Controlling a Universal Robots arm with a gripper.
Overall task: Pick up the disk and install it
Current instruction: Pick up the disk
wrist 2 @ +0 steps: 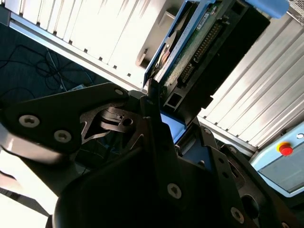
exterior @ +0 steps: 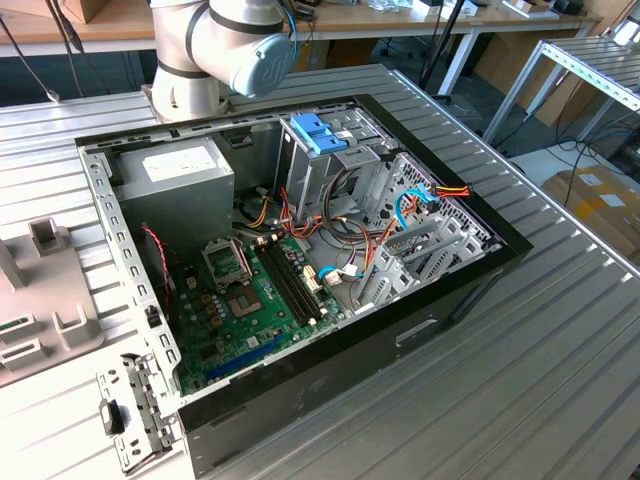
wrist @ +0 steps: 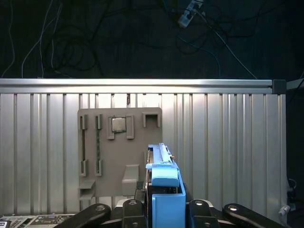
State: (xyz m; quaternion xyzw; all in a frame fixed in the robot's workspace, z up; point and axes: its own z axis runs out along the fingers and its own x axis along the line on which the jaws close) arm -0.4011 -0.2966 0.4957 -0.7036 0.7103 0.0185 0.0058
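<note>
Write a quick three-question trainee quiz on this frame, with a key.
1. True or false: the claw is shut on the disk.
2. In the first wrist view, what lies beyond the held disk? A) a grey fixture plate on the slatted table; B) a motherboard; C) a power supply.
3. Fill in: in the exterior view, the plastic tabs on the drive cage are light ____.

Key: 1 true; 2 A; 3 blue.
</note>
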